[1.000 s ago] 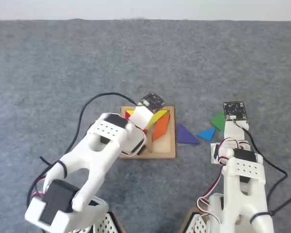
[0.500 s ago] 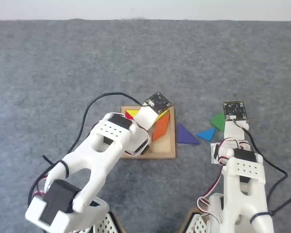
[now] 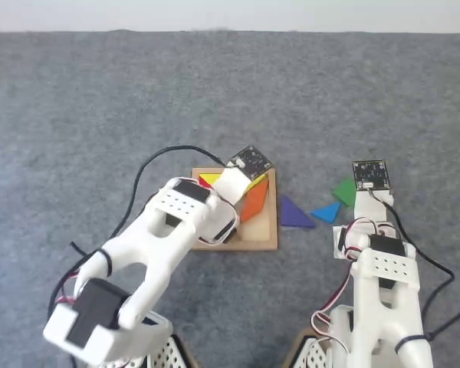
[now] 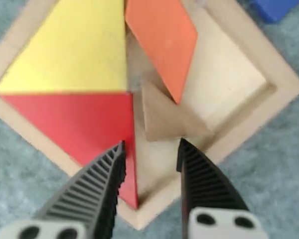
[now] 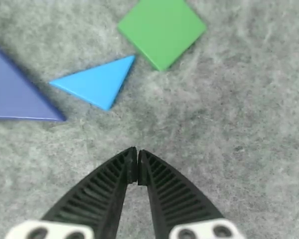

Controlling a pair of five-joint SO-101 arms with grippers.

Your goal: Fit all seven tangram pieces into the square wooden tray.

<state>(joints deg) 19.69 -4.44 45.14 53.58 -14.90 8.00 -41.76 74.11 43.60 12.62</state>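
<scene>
The square wooden tray (image 4: 264,55) holds a yellow triangle (image 4: 74,50), a red triangle (image 4: 79,124), an orange parallelogram (image 4: 162,40) and a small tan triangle (image 4: 164,119). My left gripper (image 4: 151,147) hovers open over the tray's corner, between the red and tan triangles, with nothing in it. In the high view the left arm (image 3: 192,215) covers much of the tray (image 3: 274,230). My right gripper (image 5: 137,154) is shut and empty above the carpet, short of the light blue triangle (image 5: 97,82), the green square (image 5: 162,31) and the purple triangle (image 5: 15,94).
Grey carpet covers the table. The purple triangle (image 3: 294,213), light blue triangle (image 3: 327,211) and green square (image 3: 343,189) lie loose between the tray and the right arm (image 3: 379,261). A black cable (image 3: 149,165) loops left of the tray.
The left arm's wrist swung a little to the right over the tray in the first half second, then held. The right arm has kept still.
</scene>
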